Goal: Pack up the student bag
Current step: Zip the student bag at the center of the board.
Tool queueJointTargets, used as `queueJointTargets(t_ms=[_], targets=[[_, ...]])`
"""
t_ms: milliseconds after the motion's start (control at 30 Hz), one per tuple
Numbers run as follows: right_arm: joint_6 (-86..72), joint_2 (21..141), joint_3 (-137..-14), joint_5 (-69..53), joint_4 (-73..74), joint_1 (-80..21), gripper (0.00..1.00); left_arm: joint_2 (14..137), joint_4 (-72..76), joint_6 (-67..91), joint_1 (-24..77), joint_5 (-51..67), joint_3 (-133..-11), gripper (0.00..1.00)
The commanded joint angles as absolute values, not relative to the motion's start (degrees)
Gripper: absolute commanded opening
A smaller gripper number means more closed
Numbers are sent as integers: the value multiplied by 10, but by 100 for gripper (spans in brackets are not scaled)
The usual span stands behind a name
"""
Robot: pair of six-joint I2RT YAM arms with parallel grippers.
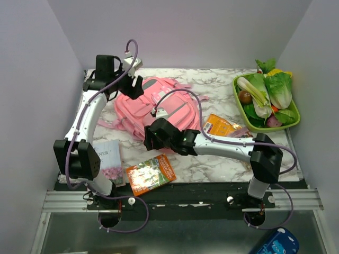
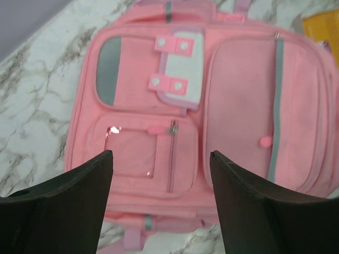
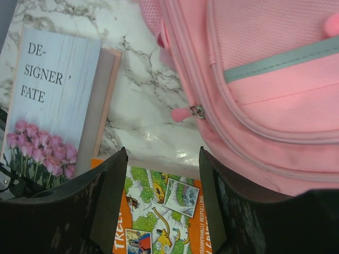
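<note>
The student bag [image 1: 135, 111] is a big pink backpack lying flat at the back middle of the table, its zips shut. My left gripper [image 1: 132, 87] hovers over its far left end, open and empty. In the left wrist view the bag [image 2: 238, 106] fills the frame beyond the open gripper [image 2: 161, 153], showing the white flap patch [image 2: 183, 69]. My right gripper [image 1: 150, 138] is at the bag's near edge, open and empty. In the right wrist view the gripper [image 3: 163, 151] sits just below a pink zip pull [image 3: 183, 112] on the bag [image 3: 265, 106].
A "Designer Fate" book [image 1: 108, 159] [image 3: 53, 95] lies front left. An orange comic book [image 1: 151, 173] [image 3: 159, 211] lies beside it. A yellow packet [image 1: 220, 125] is right of the bag. A green tray [image 1: 293, 123] of vegetables stands back right.
</note>
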State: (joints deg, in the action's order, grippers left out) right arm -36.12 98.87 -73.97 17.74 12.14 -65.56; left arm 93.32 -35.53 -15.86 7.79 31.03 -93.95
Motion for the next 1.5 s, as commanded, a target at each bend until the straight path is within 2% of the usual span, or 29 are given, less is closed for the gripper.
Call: queueJointTargets(t_ms=[0, 167, 467, 633, 867, 967, 1000, 1467], targets=[[-352, 1029, -778, 104, 129, -657, 65, 883, -421, -419, 39, 397, -817, 77], [-377, 1025, -762, 104, 160, -657, 64, 831, -459, -587, 35, 421, -727, 68], [-460, 991, -644, 117, 164, -590, 53, 855, -550, -767, 40, 447, -722, 70], [-464, 983, -628, 122, 156, -517, 49, 835, -504, -782, 77, 394, -680, 72], [-461, 953, -627, 116, 143, -497, 47, 780, -248, -727, 161, 323, -550, 72], [-469, 928, -597, 115, 129, -498, 48, 790, -169, -678, 178, 303, -542, 74], [-471, 922, -585, 118, 125, -499, 52, 791, -157, -669, 178, 299, -542, 75], [-479, 882, -557, 120, 93, -506, 54, 868, -223, -733, 192, 280, -581, 77]])
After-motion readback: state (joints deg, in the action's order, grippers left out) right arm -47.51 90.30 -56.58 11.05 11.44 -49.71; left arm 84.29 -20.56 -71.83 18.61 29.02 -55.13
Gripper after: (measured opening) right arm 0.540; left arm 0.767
